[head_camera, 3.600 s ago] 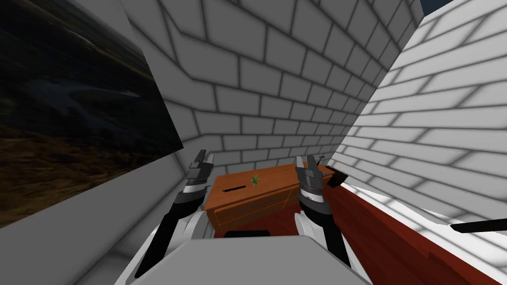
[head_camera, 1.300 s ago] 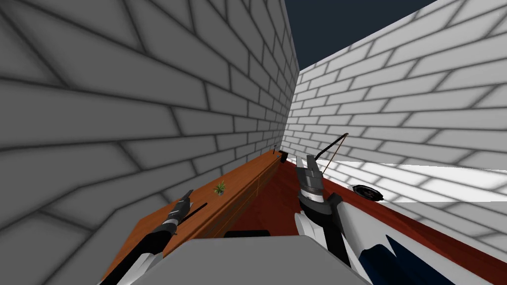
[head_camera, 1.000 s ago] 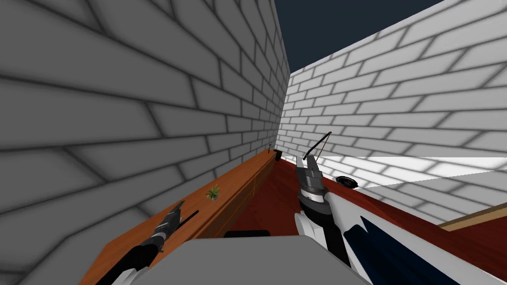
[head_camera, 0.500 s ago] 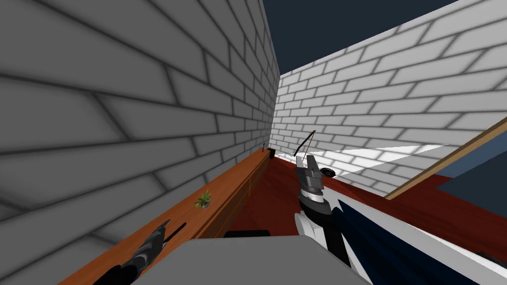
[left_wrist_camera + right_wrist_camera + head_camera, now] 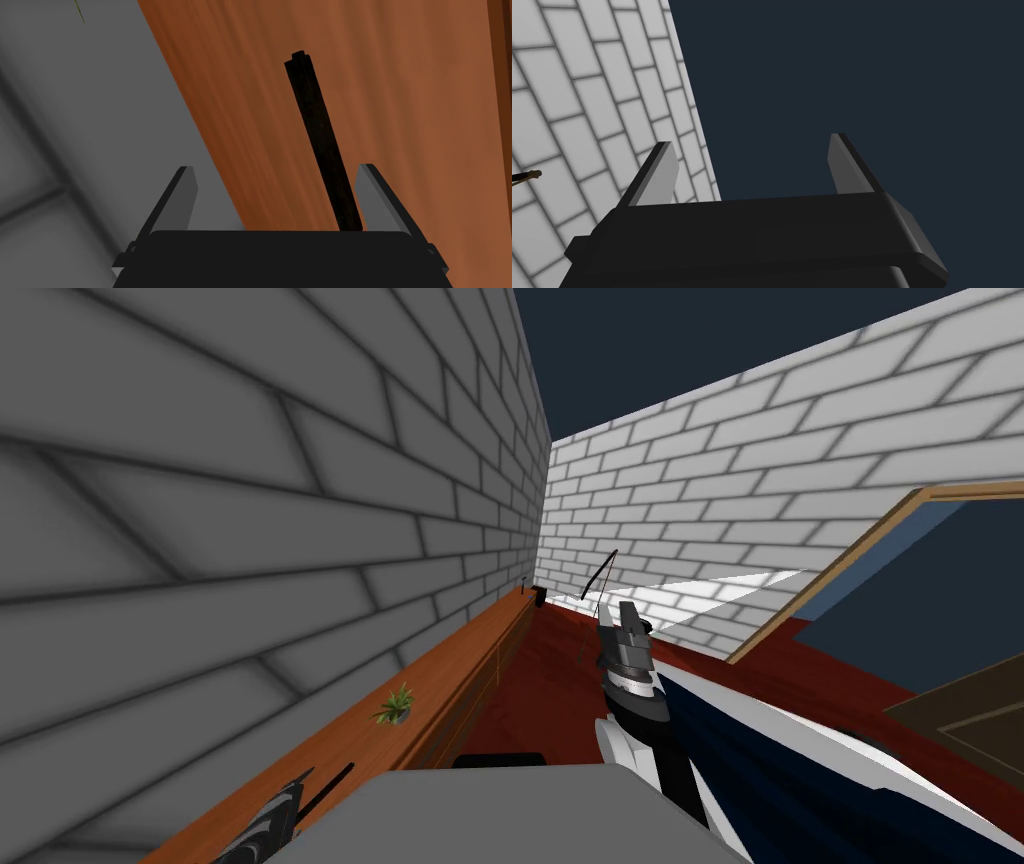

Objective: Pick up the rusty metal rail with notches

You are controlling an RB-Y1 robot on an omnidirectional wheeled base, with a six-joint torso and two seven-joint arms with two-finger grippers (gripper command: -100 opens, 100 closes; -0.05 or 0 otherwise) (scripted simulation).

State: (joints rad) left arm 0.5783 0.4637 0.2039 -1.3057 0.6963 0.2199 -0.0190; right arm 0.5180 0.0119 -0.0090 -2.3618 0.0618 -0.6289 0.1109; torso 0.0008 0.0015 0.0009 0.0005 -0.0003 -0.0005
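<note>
Between the spread fingers [image 5: 186, 190] of the left gripper [image 5: 276, 169], the dark rail [image 5: 320, 135] lies flat on the wooden top [image 5: 425, 100], near one blade, so closing off-centre could skid it askew; farther off, the right gripper [image 5: 751, 140] hangs unclenched.

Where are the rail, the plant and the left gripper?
rail [image 5: 322, 140]: left wrist view, middle of its dark length.
plant [image 5: 395, 706]: head view, its green leaves.
left gripper [image 5: 276, 169]: left wrist view, midway between its open fingertips.

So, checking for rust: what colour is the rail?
Rail: near-black brown, best in left wrist view.
</note>
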